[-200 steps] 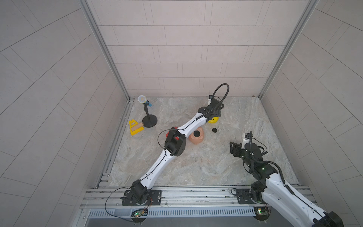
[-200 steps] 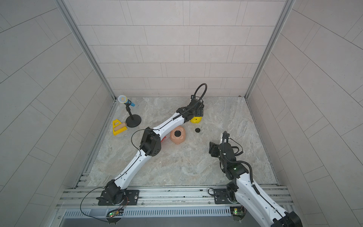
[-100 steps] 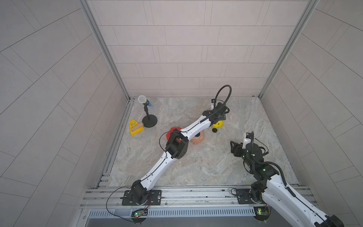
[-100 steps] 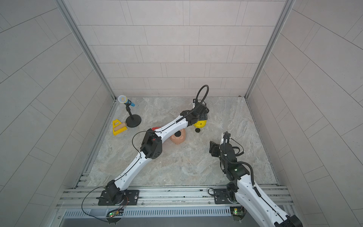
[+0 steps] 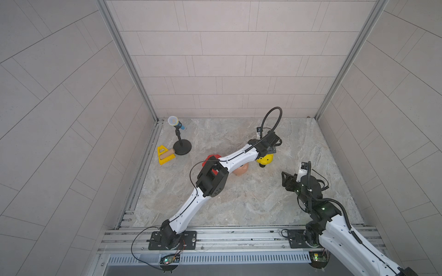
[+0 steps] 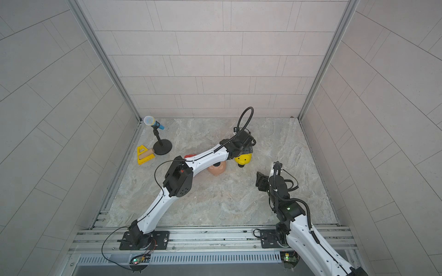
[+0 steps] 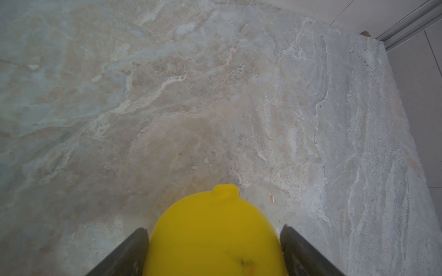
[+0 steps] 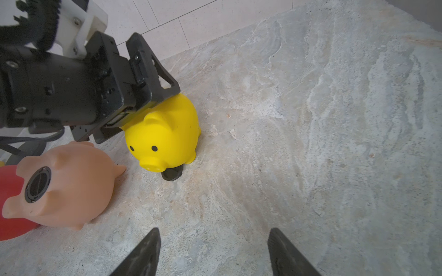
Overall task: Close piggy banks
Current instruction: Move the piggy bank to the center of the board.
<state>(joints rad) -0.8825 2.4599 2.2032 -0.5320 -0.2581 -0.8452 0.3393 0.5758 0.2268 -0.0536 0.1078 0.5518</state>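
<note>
Marbled bench lies beneath the upright yellow piggy bank, clamped across its body by the left end effector — belly hidden. A black plug sits half under its snout. Just beside it the peach-pink piggy bank lies tipped; farther off, the red piggy bank is mostly cut off. The right end effector faces it — jaws apart, empty.

I count three piggy banks: yellow pig, peach pig, red pig. I also count two black plugs.
</note>
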